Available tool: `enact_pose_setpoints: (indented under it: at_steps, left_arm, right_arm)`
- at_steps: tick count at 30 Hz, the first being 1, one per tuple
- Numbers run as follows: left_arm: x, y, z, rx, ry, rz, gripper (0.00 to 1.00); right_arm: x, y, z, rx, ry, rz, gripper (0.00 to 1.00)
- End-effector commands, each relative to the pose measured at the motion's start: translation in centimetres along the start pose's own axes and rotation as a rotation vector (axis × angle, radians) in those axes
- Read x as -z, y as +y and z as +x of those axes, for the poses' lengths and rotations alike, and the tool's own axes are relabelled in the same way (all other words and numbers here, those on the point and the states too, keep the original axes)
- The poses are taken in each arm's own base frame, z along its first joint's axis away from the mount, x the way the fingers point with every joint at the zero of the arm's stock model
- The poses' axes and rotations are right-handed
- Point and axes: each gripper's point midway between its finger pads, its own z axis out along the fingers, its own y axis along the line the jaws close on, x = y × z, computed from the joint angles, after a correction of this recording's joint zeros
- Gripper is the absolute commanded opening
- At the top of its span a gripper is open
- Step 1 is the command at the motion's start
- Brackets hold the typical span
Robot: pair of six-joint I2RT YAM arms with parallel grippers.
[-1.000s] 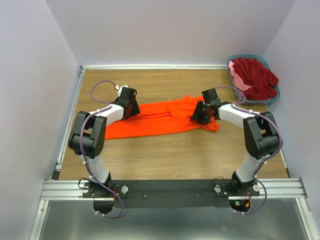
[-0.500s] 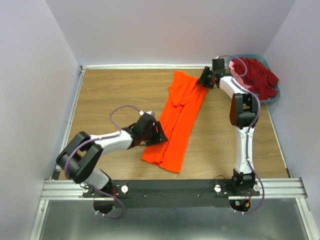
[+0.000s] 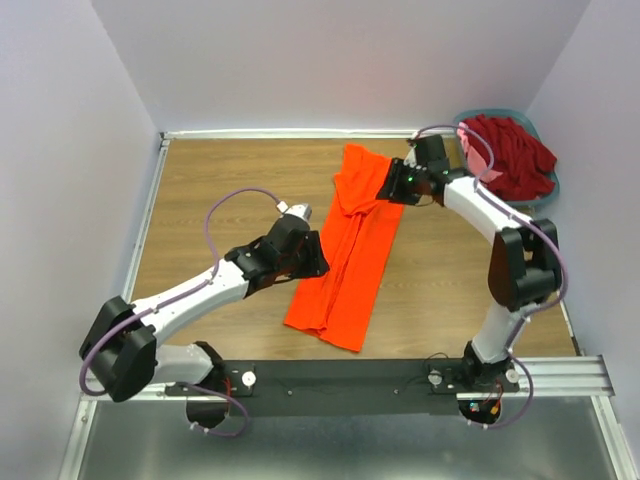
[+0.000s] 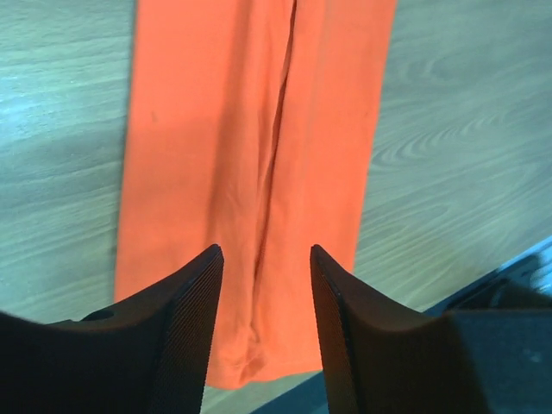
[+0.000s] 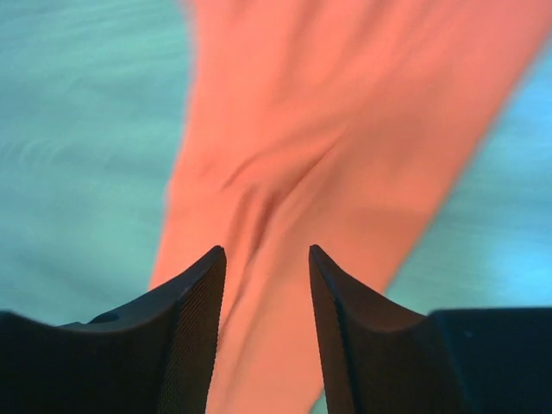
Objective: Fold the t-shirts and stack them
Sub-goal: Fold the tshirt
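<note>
1. Orange t-shirt (image 3: 352, 250): long narrow strip, flat on the bench (image 3: 220, 190), right of centre. Long axis from the far side to the near edge, leaning slightly leftward at the near end.
2. Ends of the strip: far end wider and rumpled; near end squared off, close to the arms' bases.
3. Left fingers (image 4: 185, 328): apart, nothing between them. Placed at the strip's left long edge, about mid-length. In the wrist view, cloth ahead and below, its central crease lined up with the gap and running away toward the far hem.
4. Right fingers (image 5: 185, 328): apart, nothing pinched as far as the blurred wrist view shows. Placed at the strip's far right corner, cloth below and ahead.
5. Nearness: left arm closer to the near half, right arm to the far end. One arm at the far end, one about mid-length, judged suited to a fold end over end.
6. Dark red t-shirt (image 3: 515, 150) and pink t-shirt (image 3: 476, 158): heaped in the grey-blue basket (image 3: 497, 112), far right corner, just behind the right arm, well apart from the left fingers.
</note>
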Motion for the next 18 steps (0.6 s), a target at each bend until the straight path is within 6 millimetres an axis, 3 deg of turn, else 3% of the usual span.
enact_pose_setpoints:
  at_steps: [1, 3, 5, 8, 14, 15, 18]
  left_arm:
    - [-1.5, 2.6, 2.7, -0.166, 0.096, -0.108, 0.52]
    - [-2.5, 2.6, 2.6, -0.182, 0.089, -0.107, 0.49]
    - [-3.3, 2.3, 2.4, -0.185, 0.086, -0.101, 0.47]
    - [-5.0, 2.1, 2.9, -0.179, 0.115, -0.094, 0.45]
    - [-7.0, 1.6, 4.9, -0.11, 0.182, -0.055, 0.43]
    - [-7.4, 1.5, 5.0, -0.102, 0.184, -0.048, 0.43]
    - [-8.4, 1.4, 4.8, -0.078, 0.183, -0.06, 0.43]
  right_arm:
    - [1.3, 1.7, 7.6, -0.024, 0.121, -0.03, 0.48]
    - [1.2, 2.6, 8.7, -0.047, 0.114, -0.054, 0.43]
    - [0.5, 1.8, 9.8, -0.071, 0.123, -0.037, 0.35]
    - [-1.2, 0.3, 9.5, -0.084, 0.093, 0.024, 0.21]
    - [-4.7, -2.0, 8.9, -0.077, 0.101, 0.095, 0.22]
    - [-4.9, -2.1, 7.8, -0.072, 0.083, 0.094, 0.22]
    - [-6.6, -4.9, 6.8, -0.087, 0.08, 0.148, 0.26]
